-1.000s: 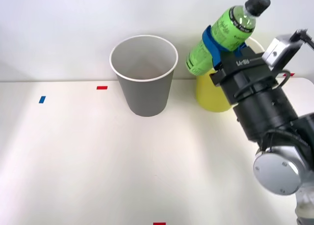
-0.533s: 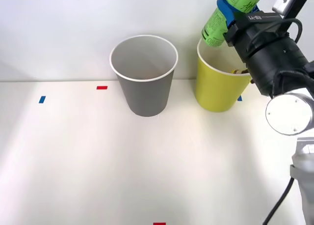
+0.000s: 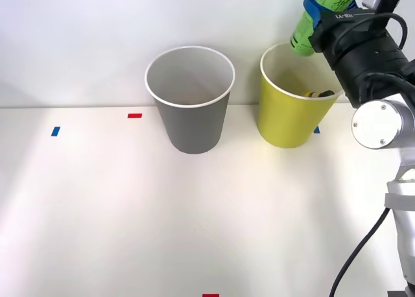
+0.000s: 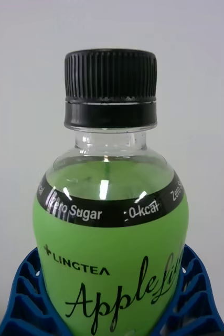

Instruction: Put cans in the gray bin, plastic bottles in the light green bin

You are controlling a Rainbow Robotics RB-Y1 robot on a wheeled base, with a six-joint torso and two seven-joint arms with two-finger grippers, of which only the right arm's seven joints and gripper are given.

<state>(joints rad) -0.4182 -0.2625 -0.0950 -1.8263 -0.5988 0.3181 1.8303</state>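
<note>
Since a moment ago the right hand (image 3: 319, 10) has carried the green bottle (image 3: 322, 15) sideways, now just above the light green bin (image 3: 285, 118), beside the gray bin (image 3: 192, 125). Clamped mid-label, the liquid-filled bottle looks heavy, smooth and slightly squeezable, so that mid-body hold suits it.

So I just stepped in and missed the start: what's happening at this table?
The robot's right gripper is shut on a green-labelled plastic bottle with a black cap and holds it in the air above the light green bin, near its rim. Something small and yellow-and-black already lies inside that bin. The gray bin stands to the left of it on the white table; nothing is visible inside it.
</note>
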